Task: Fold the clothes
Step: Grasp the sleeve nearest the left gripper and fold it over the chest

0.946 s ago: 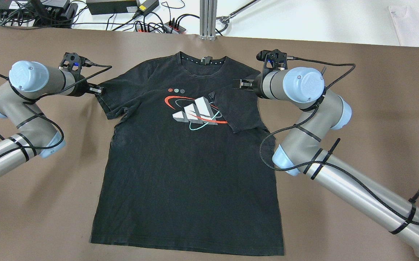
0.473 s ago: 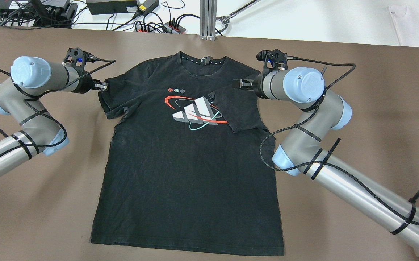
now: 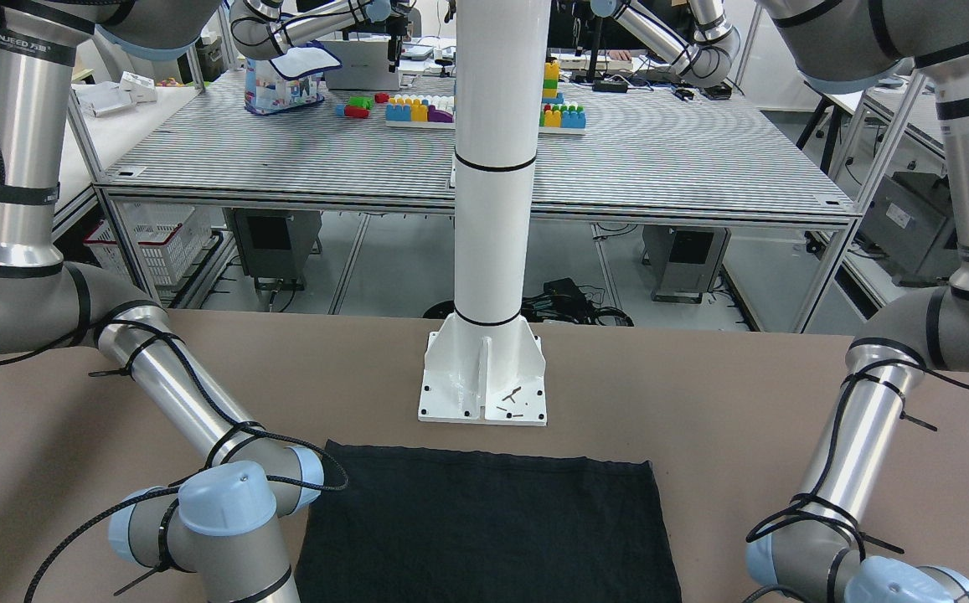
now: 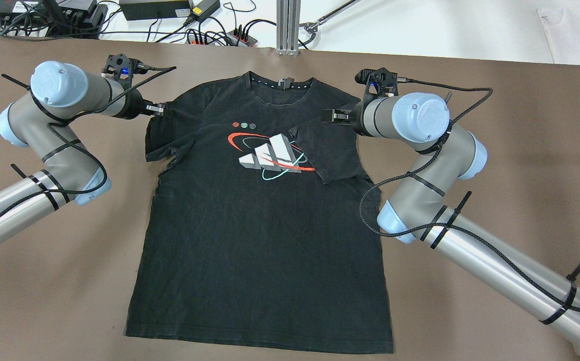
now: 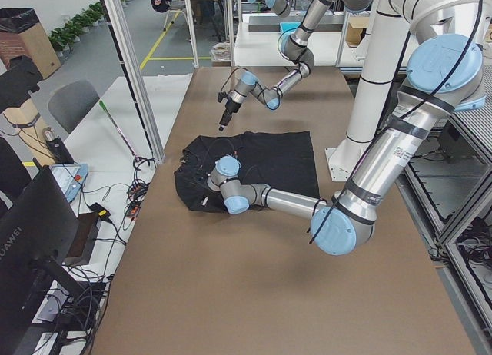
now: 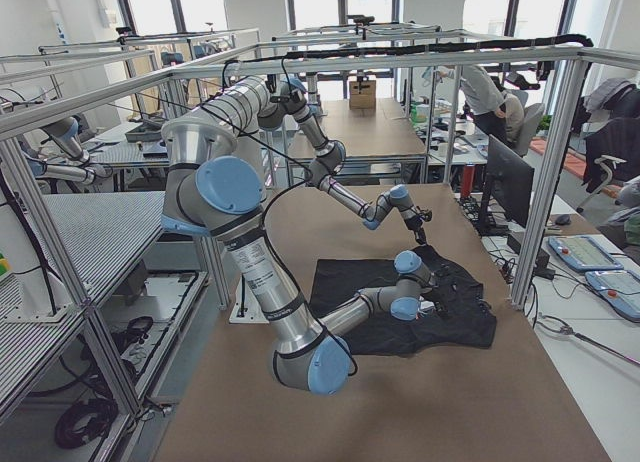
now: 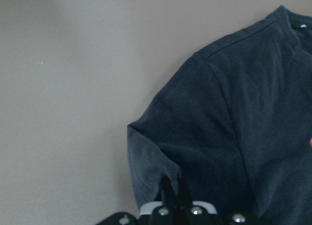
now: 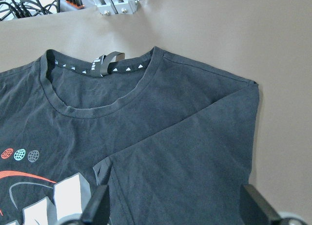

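The clothes are a black T-shirt (image 4: 259, 240) with a red, white and teal chest print, lying flat on the brown table with its collar at the far side. Its right sleeve (image 4: 332, 150) lies folded in over the chest. My right gripper (image 4: 331, 116) hovers above that fold, open, with its fingers (image 8: 97, 208) wide apart and nothing between them. At the edge of the left sleeve (image 4: 162, 135), my left gripper (image 4: 157, 109) is shut on it, and its fingertips (image 7: 168, 188) are pressed together over the dark cloth. The hem end (image 3: 484, 519) lies before the white pole.
A white pole's base (image 3: 482, 377) is bolted to the table just behind the shirt's hem. An aluminium post (image 4: 287, 27), power strips and cables (image 4: 209, 35) line the far edge. A white garment (image 4: 575, 30) lies at the far right. Bare brown table (image 4: 520, 125) flanks the shirt.
My left gripper has moved right and toward the far edge, drawing the left sleeve's edge in toward the shirt body. The right arm has stayed still.
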`<state>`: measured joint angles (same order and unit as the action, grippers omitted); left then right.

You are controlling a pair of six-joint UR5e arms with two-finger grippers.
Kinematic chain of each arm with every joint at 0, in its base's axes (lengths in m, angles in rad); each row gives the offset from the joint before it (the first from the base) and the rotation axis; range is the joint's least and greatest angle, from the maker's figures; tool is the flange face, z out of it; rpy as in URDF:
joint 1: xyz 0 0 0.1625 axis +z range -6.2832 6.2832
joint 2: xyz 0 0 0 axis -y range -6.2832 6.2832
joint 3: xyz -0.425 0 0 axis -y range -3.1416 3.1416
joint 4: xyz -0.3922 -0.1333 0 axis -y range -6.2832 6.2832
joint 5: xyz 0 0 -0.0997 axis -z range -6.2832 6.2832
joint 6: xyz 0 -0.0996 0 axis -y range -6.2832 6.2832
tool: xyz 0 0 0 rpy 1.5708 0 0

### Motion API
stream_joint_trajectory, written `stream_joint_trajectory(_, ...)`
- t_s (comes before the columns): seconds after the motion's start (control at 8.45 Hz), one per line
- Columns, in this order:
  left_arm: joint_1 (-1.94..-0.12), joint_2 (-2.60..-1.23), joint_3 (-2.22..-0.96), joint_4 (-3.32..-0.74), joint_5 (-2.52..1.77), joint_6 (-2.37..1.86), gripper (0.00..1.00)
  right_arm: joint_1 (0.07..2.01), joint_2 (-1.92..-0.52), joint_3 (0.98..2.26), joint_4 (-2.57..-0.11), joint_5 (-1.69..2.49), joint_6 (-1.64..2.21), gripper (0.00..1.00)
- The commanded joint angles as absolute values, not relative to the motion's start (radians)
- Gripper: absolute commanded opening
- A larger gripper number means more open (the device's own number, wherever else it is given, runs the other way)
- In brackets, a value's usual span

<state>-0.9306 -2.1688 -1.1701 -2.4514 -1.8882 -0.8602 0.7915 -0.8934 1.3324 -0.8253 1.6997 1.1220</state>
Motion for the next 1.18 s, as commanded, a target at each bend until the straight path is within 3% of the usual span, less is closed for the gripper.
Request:
stream_joint_trajectory(0.0, -0.933, -2.226, -1.268, -2.251, -1.893, -0.891, 0.0, 0.792, -0.908, 1.351, -0.825, 1.7, 1.121, 0.94)
stream_joint_trajectory(0.47, -0.896, -2.36, -1.269, -2.111, -1.875, -1.041, 0.0, 0.792, -0.916, 1.351, -0.824, 1.7, 1.117, 0.94)
stream_joint_trajectory(1.06, -0.764, -2.507, -1.152, -2.077, -1.703, -1.177, 0.0, 0.792, -0.934, 1.351, -0.825, 1.698, 1.115, 0.94)
